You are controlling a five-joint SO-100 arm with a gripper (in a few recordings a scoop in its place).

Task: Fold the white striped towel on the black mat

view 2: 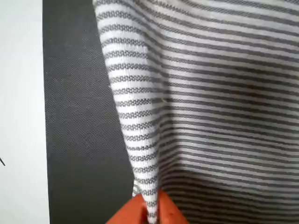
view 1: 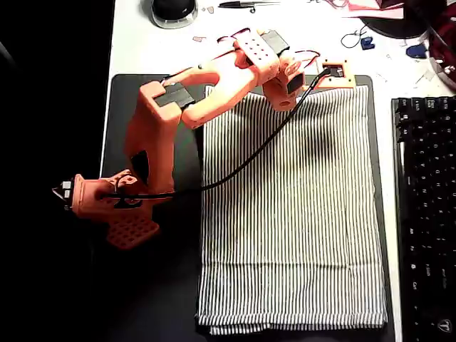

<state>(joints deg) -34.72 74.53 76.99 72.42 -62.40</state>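
Striped white striped towel (view 2: 140,140) edge pinched between orange fingers (view 2: 128,212) over black mat (view 2: 79,130).

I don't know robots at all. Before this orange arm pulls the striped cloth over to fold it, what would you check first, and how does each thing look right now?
1. Gripper pinching the white striped towel: ok, cloth is drawn up between the fingers in the wrist view.
2. Grip at the towel's top edge: ok.
3. Towel lies on the black mat: ok.
4. Black cable draped across the towel: not ok, might snag.
5. Keyboard apart from the towel: ok.
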